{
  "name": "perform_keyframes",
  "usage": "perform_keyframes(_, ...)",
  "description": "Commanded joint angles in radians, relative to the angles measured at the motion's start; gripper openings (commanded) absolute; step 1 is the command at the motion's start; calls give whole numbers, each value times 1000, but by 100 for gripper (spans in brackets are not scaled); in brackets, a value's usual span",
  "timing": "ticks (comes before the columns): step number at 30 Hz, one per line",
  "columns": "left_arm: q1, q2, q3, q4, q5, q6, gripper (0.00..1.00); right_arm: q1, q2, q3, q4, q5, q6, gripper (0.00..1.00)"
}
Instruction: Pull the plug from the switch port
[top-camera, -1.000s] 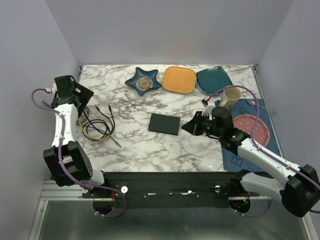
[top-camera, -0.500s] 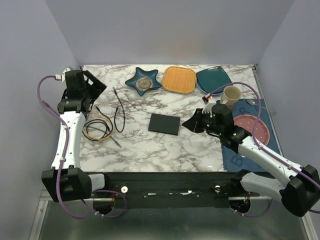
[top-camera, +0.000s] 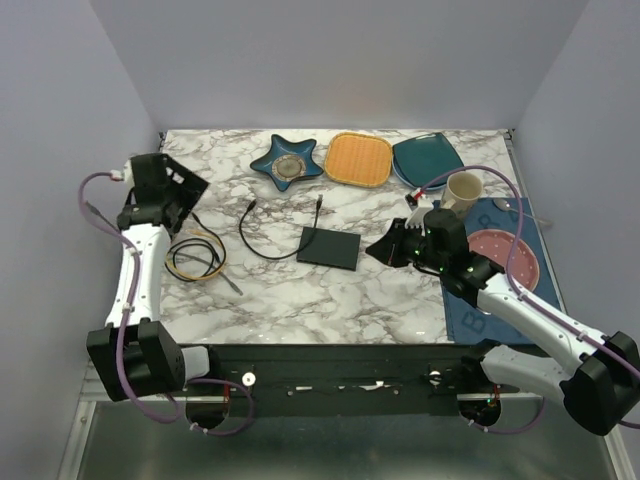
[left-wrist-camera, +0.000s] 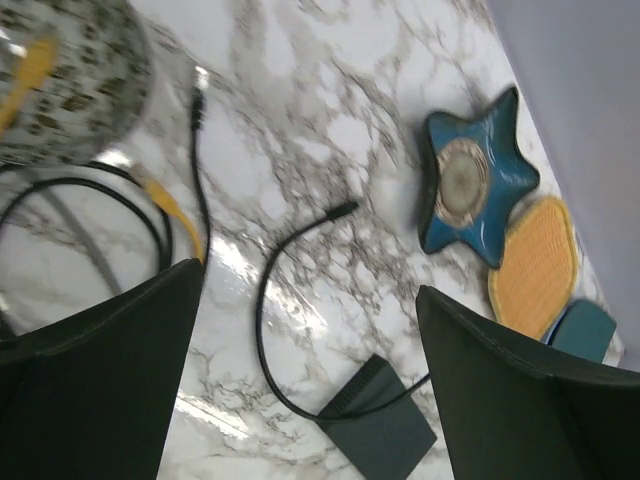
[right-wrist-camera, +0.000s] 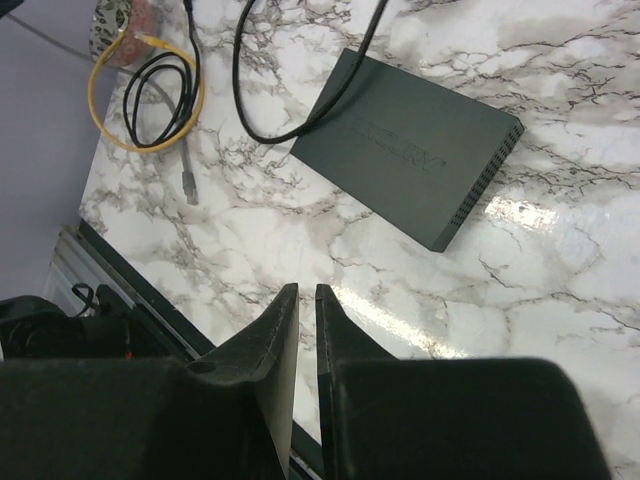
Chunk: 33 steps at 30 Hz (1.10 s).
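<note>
The switch (top-camera: 330, 247) (left-wrist-camera: 385, 435) (right-wrist-camera: 410, 130) is a flat matte black box lying mid-table. A loose black cable (top-camera: 262, 247) (left-wrist-camera: 262, 330) (right-wrist-camera: 240, 90) curves across the marble to the switch's left corner and on past it. One plug (top-camera: 254, 203) (left-wrist-camera: 343, 209) and the other end (top-camera: 318, 203) both lie on the marble, apart from the sockets. My left gripper (top-camera: 170, 192) (left-wrist-camera: 310, 280) hangs wide open and empty over the far left. My right gripper (top-camera: 378, 250) (right-wrist-camera: 306, 290) hovers just right of the switch, its jaws parted by a narrow slit, holding nothing.
A coil of yellow and black cables (top-camera: 190, 255) (right-wrist-camera: 145, 85) lies at the left beside a speckled cup (left-wrist-camera: 70, 80). At the back stand a blue star dish (top-camera: 286, 162), an orange plate (top-camera: 359, 158) and a teal plate (top-camera: 428, 158). A beige mug (top-camera: 463, 192) and pink plate (top-camera: 503, 255) sit right.
The black cable has moved right, from beside the coil to the switch. My left arm rose, then came back down a little. My right jaws have parted slightly.
</note>
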Motion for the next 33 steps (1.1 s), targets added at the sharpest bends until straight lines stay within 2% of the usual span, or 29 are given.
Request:
perform_keyframes(1,-238,-32,-106,121,98,14,97,-1,6,-6,-20,26,-2,20)
perform_keyframes(3,-401,-13,-138,132,86,9,99,-1,17,-5,-18,25,-2,20)
perform_keyframes(6,-525,-3,-220,143,58,-18,99,-1,13,-14,-18,22,0,20)
perform_keyframes(13,-643,-49,-462,276,37,-190,99,-1,29,-31,-11,23,12,20)
perform_keyframes(21,-660,-21,-520,327,14,-342,99,-1,43,-46,14,13,34,20)
perform_keyframes(25,-654,-4,-530,361,-104,-426,99,-1,37,-54,12,9,32,20)
perform_keyframes(27,-643,43,-522,371,-100,-453,99,-1,34,-56,11,7,32,20)
perform_keyframes(33,-626,226,-395,259,-75,-434,99,-1,22,-57,-3,18,21,20)
